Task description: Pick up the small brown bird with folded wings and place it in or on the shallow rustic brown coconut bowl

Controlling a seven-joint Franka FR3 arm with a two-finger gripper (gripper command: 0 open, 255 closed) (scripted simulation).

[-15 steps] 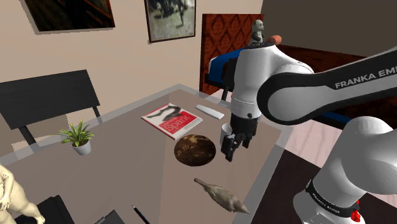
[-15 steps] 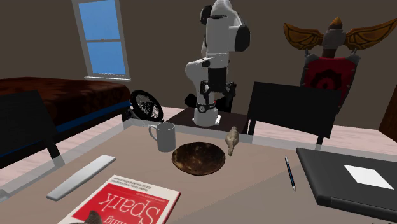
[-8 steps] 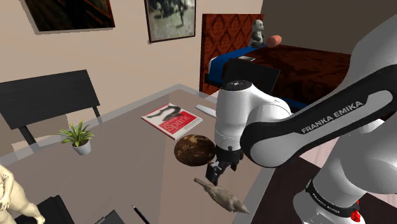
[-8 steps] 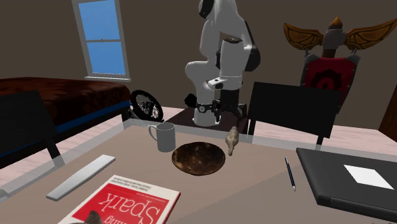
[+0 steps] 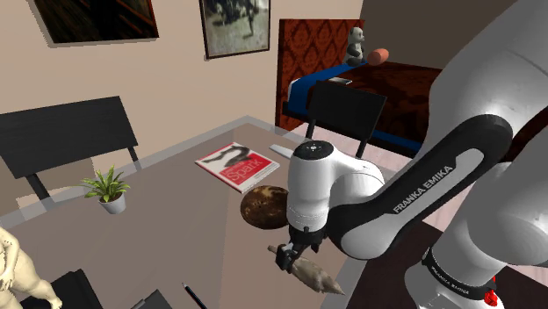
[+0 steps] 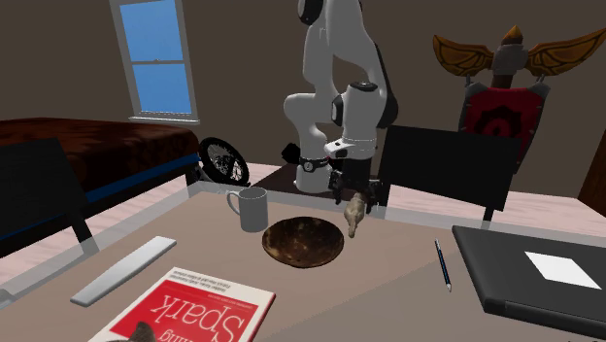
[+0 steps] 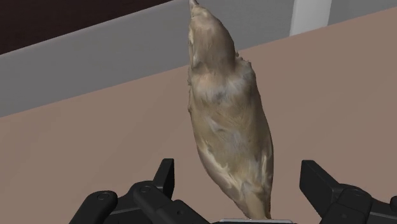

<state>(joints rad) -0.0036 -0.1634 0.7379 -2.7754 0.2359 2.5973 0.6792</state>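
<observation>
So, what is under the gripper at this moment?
The brown bird lies on the table right under the open gripper, between its fingers, which do not touch it. In the shoulder view the gripper covers part of the bird's body.

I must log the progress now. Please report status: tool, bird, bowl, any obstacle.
Tool open, straddling bird, not gripping. Bird lies on table beside bowl. Mug beyond bowl, not in path.

In the shoulder view, on the desk (image 5: 176,226), the bird (image 5: 316,276) lies at five o'clock from the bowl (image 5: 262,207), the book (image 5: 235,166) at eleven, the plant (image 5: 108,190) at nine; the gripper (image 5: 290,259) stands over the bird.
</observation>
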